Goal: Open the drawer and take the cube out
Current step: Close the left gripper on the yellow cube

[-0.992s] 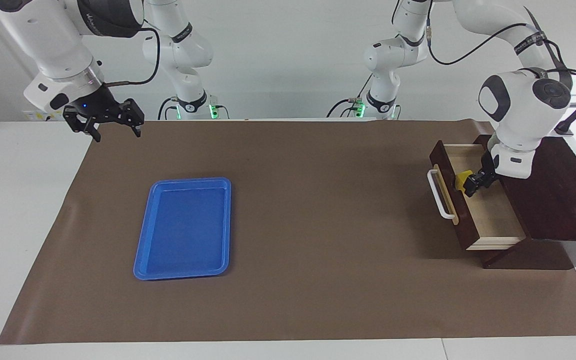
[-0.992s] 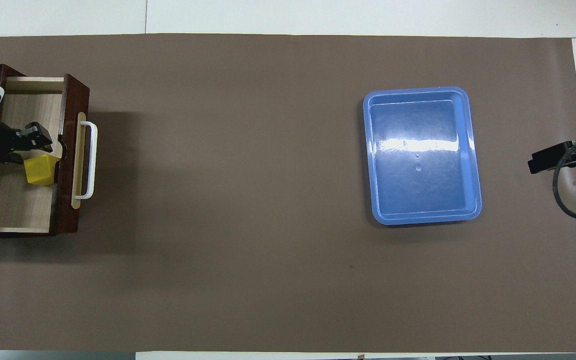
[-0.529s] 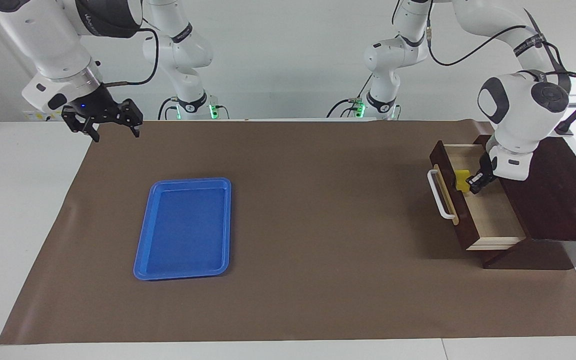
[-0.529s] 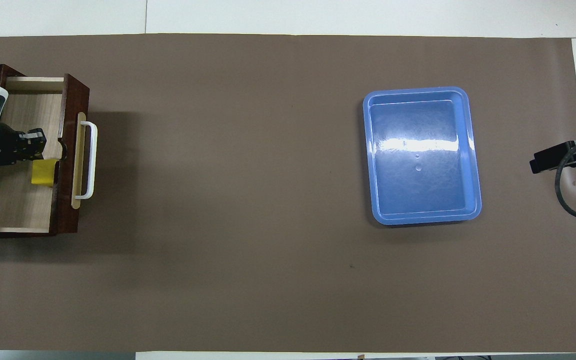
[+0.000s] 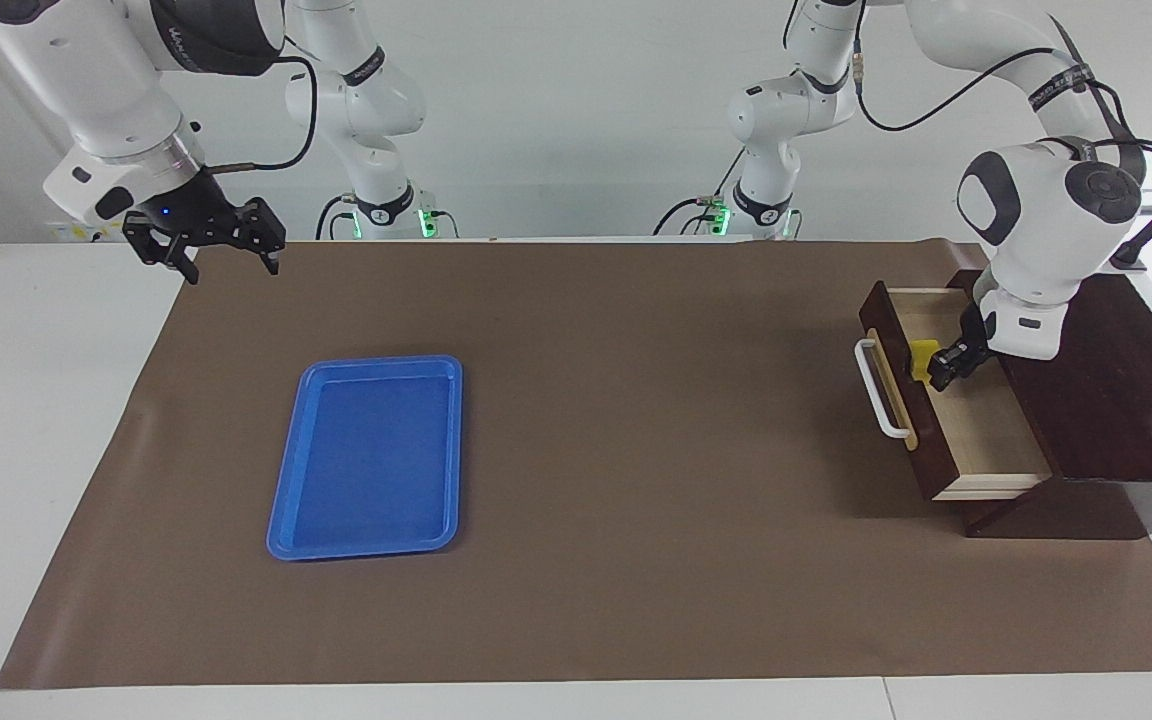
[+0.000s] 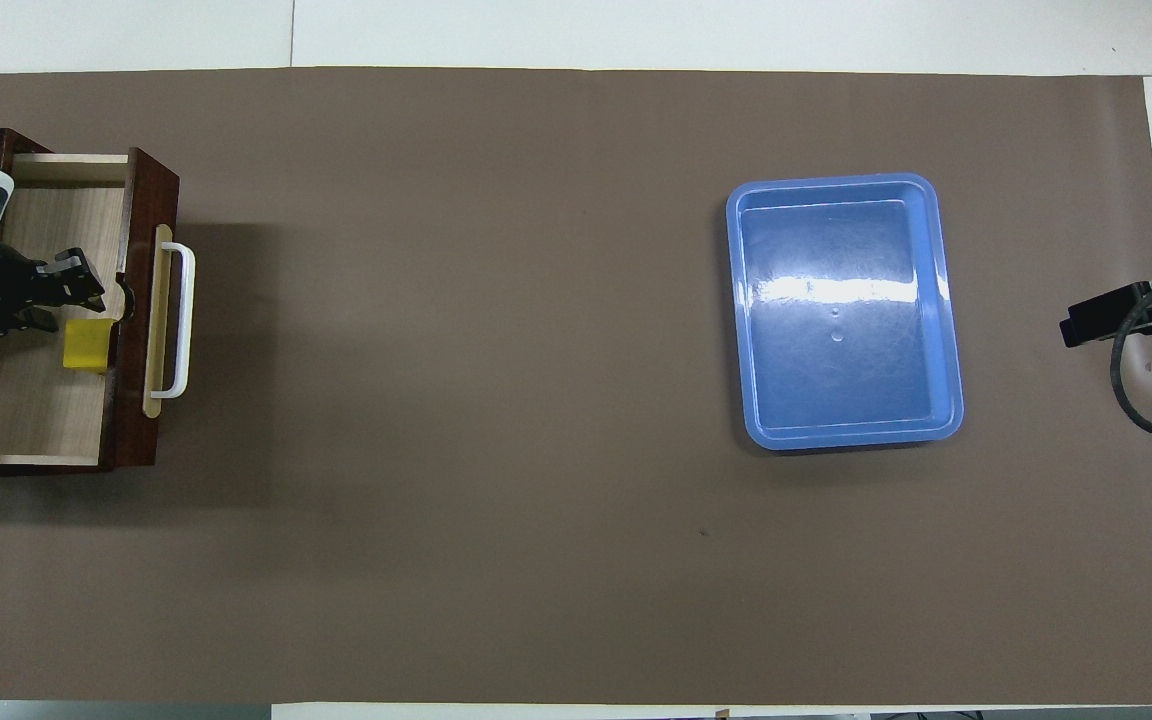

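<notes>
The drawer (image 5: pixel 981 435) (image 6: pixel 36 420) stands pulled out of its dark wooden box (image 5: pixel 1116 400) at the left arm's end of the table. Its white handle (image 5: pixel 879 390) (image 6: pixel 182 320) faces the table's middle. The yellow cube (image 5: pixel 922 356) (image 6: pixel 87 344) lies flat on the drawer's pale floor against the front panel. My left gripper (image 5: pixel 941 375) (image 6: pixel 76 298) reaches down into the drawer right beside the cube, fingers apart, and the cube is not between them. My right gripper (image 5: pixel 233 268) waits open in the air over the mat's edge at the right arm's end.
An empty blue tray (image 5: pixel 366 548) (image 6: pixel 841 437) lies on the brown mat (image 5: pixel 636 450) toward the right arm's end. The box's top rises beside the drawer under the left wrist. White table borders the mat on all sides.
A second ago the cube sat tilted at the left gripper's tips. It then dropped flat while the gripper closed above it, and the gripper has opened again. The right arm has barely moved.
</notes>
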